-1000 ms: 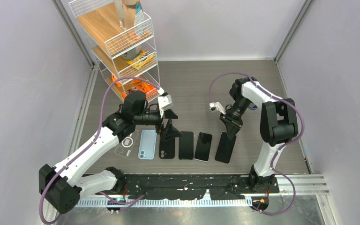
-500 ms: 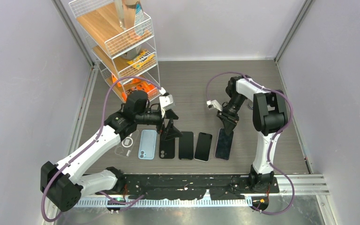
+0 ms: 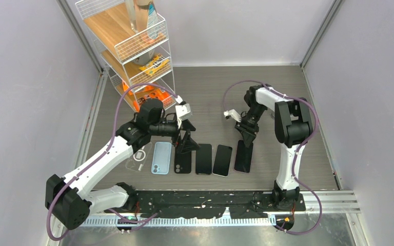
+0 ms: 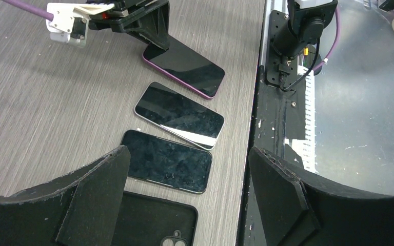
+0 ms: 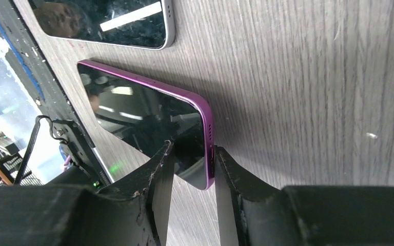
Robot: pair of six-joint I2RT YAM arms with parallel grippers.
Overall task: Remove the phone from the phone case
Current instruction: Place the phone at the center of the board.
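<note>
A purple-edged phone lies screen up at the right end of a row on the table. My right gripper straddles its far end with the jaws parted. One finger touches the phone's edge and the other stands clear of the screen. An empty black phone case, inside up with its camera cutout showing, lies under my left gripper. That gripper hangs wide open above the case with nothing between its fingers.
The row also holds a clear case, a light blue phone case, a dark phone and a silver-edged phone. A wire shelf rack stands at the back left. A black strip runs along the near edge.
The right gripper moved left and lowered the purple phone from a tilt to flat on the table, and its jaws parted. The left arm stayed still.
</note>
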